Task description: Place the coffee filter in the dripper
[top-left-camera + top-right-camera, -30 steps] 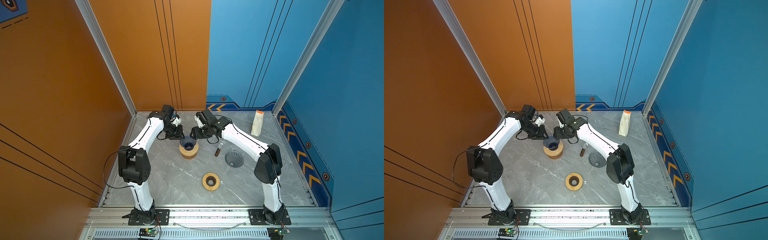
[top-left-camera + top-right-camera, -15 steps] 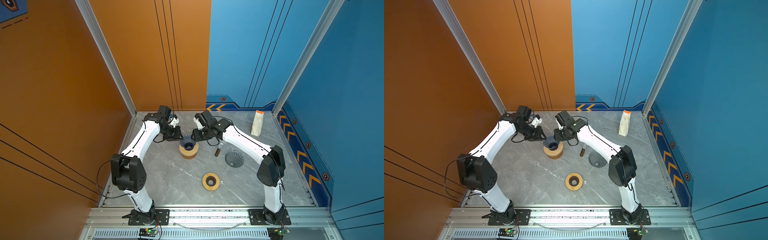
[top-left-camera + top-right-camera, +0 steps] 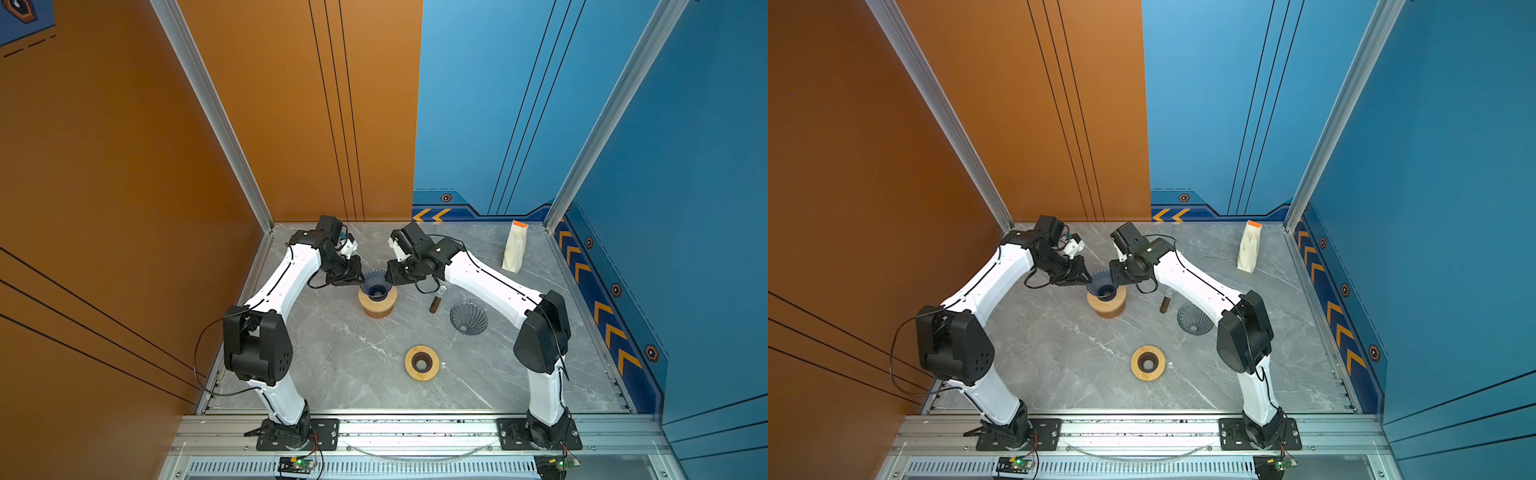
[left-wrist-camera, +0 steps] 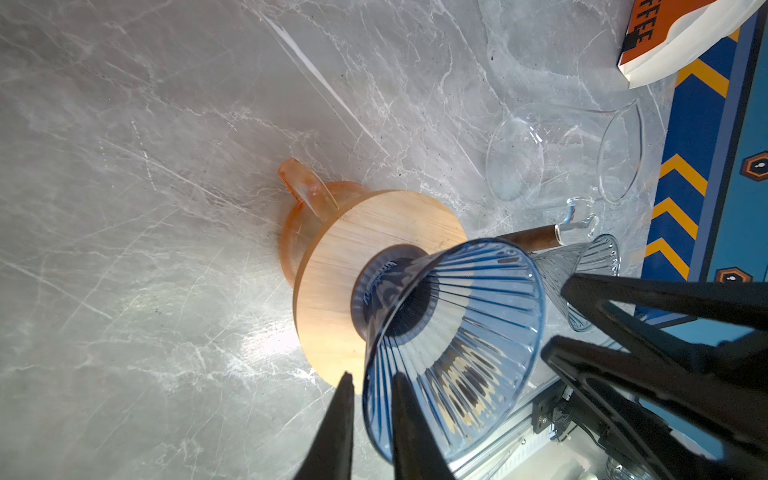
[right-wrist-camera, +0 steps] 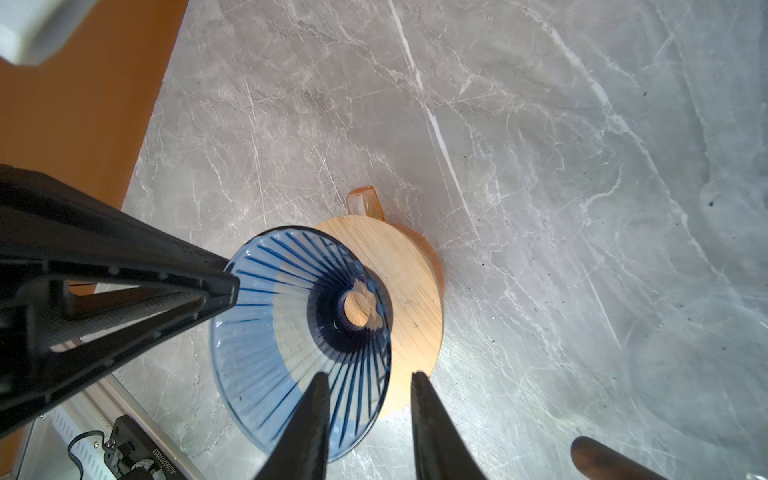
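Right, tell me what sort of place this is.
Most likely a robot test booth staged for coffee making. A left arm and right arm are bolted to a metal rail, painted panels wall in the marble tabletop, and a blue dripper and coffee bag are set out.

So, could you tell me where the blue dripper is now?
In both top views the blue dripper rests on the wooden disc, left of centre, between the left hand and right hand.
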Controlling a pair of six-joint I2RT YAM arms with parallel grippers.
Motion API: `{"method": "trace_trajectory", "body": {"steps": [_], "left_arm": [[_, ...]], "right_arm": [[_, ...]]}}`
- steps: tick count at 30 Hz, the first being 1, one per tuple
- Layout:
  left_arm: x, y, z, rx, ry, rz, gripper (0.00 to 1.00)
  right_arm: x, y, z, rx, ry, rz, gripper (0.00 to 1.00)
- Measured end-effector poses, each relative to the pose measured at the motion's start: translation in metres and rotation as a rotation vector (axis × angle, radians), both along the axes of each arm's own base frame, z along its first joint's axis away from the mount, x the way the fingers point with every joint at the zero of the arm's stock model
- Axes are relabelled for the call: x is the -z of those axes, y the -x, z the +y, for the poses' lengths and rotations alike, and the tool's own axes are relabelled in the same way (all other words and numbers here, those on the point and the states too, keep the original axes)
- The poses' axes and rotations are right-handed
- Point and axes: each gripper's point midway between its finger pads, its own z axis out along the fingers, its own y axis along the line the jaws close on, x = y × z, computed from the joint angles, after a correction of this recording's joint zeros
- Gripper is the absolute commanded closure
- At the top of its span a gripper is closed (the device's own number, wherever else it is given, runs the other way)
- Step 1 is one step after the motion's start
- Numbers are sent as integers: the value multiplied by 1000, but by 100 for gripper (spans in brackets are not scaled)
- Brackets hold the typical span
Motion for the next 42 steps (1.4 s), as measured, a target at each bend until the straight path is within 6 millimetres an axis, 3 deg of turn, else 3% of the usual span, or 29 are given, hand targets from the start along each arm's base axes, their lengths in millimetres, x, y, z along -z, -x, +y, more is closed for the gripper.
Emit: {"method": "trace_trajectory", "body": {"steps": [14, 20, 29, 42], "left_arm": [[7, -3, 0, 0, -3, 14, 86], [8, -3, -1, 0, -3, 15, 87], [8, -4, 2, -6, -3, 14, 75], [7, -5, 3, -11, 6, 13, 86]], "right_arm": [[24, -2, 2, 8, 30, 45, 78], [24, -2, 3, 11, 28, 45, 81], [23, -3, 2, 12, 29, 43, 71], [22, -3, 3, 11, 25, 39, 84]]}}
